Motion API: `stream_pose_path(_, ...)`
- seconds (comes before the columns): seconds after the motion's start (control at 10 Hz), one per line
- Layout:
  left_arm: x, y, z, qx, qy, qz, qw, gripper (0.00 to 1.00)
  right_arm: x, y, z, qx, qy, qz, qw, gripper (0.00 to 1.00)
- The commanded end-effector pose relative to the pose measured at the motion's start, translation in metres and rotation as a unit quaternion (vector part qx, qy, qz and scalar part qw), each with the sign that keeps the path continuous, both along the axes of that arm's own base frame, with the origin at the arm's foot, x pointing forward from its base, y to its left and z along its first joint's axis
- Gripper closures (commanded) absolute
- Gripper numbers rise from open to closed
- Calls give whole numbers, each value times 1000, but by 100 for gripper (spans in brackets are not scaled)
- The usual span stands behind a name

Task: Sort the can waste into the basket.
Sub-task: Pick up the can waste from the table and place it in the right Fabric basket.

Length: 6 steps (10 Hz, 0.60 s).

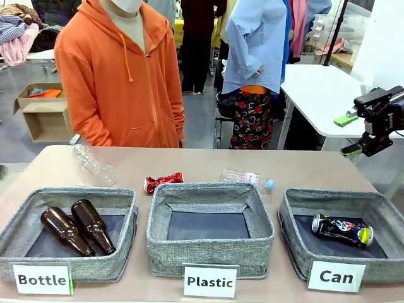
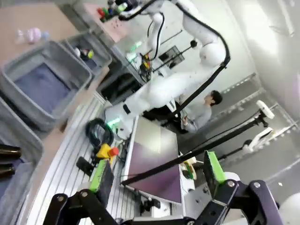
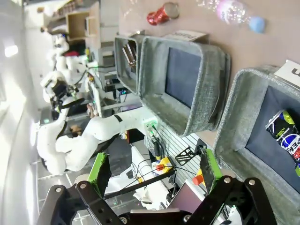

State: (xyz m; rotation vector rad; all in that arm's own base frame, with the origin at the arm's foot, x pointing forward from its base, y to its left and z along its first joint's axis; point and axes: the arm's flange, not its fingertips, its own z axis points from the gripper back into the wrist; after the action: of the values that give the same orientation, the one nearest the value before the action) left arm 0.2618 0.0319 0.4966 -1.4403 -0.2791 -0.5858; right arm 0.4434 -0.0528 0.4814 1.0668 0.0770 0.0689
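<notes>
Front view: the right gripper hangs raised at the far right, jaws wide and empty (the left gripper likewise). The dark can lies in the basket; the red can lies farther left, beyond the middle bin.

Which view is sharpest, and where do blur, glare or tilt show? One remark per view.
Front view: sharpest, evenly lit; the red can glints. Left wrist view: soft, tilted, the clear bottle a pink blur, glare upper right. Right wrist view: rolled sideways, washed out at left, the dark can crisp.
</notes>
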Motion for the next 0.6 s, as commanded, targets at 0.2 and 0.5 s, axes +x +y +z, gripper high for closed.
stream_pose_path(0.2, 19, -20, -52, 45, 56, 34, 997, 0, 1, -4, 2, 2, -8, 10, 1000, 0)
stream_pose_path(0.5, 31, -9, -41, 24, 50, 10, 998, 0, 1, -4, 2, 2, -8, 10, 1000, 0)
